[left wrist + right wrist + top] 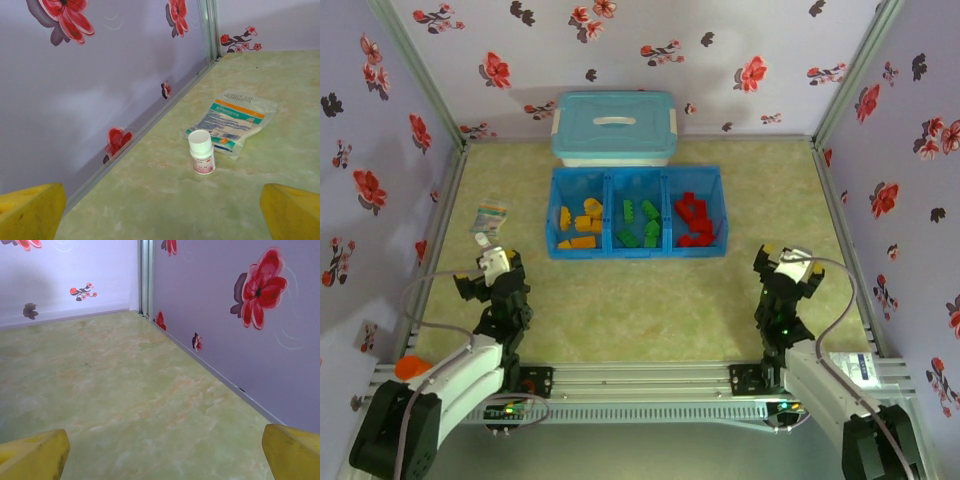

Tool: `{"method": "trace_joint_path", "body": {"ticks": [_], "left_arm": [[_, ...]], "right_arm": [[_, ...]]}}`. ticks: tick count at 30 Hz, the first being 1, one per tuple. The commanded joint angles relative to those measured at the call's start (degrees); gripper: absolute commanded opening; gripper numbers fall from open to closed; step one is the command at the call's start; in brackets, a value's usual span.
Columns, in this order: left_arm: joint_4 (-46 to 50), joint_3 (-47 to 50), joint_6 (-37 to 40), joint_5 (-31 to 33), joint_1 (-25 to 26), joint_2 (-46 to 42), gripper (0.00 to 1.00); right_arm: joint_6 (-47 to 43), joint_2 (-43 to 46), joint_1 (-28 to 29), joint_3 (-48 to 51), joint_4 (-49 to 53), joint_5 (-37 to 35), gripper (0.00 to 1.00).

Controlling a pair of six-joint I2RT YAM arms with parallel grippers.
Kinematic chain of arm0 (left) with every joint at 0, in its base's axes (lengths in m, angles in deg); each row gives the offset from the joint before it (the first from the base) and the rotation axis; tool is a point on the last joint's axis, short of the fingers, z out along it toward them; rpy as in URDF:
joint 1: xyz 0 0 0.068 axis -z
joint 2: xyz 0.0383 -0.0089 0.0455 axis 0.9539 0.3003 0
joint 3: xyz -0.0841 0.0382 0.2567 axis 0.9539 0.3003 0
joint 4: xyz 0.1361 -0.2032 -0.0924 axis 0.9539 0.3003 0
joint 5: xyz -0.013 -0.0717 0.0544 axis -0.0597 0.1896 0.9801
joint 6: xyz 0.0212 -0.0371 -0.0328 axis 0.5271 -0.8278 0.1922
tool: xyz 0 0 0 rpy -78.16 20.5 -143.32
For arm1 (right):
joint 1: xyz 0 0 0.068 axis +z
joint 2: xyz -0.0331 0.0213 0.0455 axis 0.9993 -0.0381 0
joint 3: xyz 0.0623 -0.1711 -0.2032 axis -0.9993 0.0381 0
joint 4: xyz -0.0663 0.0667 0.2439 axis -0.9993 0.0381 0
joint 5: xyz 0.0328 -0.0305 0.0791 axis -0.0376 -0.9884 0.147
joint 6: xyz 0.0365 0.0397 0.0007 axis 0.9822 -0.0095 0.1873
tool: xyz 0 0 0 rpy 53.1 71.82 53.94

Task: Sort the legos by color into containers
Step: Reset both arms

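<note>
So, top view: both arms folded low near bases. left gripper [492, 258] and right gripper [785, 258] both spread wide, holding nothing. blue tray [552, 215] sits ahead, between them, well apart from both. legos [640, 225] inside it: yellow, green, red, one colour per compartment.

Left wrist: yellow fingertips [30, 210] far apart. white-capped bottle [201, 152] upright just ahead, packet [232, 120] lying beyond it; can't tell if touching.

Right wrist: fingertips wide too, bare table [125, 390] ahead, wall [225, 315] off to right.

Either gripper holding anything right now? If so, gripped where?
Nothing is held. The left gripper and right gripper are both open and empty.
</note>
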State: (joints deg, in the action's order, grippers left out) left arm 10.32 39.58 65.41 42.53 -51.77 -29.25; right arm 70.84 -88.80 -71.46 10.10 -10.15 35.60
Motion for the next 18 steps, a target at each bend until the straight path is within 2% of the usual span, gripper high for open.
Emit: {"method": "trace_joint_path", "body": {"ticks": [1, 8, 18], "left_arm": [[-6.25, -1.34, -0.76, -3.33, -2.18, 1.60, 1.00], [-12.08, -1.70, -3.11, -6.30, -5.25, 7.45, 1.00], [-22.33, -2.45, 0.13, -7.98, -5.80, 16.41, 1.00]], "right_arm": [[1.10, -3.69, -1.65, -0.12, -7.41, 2.79, 0.99], [0.67, -16.12, -3.59, -2.13, -17.23, 3.93, 0.99], [-0.99, -33.22, -4.51, -4.51, -33.68, 5.14, 0.99]]}}
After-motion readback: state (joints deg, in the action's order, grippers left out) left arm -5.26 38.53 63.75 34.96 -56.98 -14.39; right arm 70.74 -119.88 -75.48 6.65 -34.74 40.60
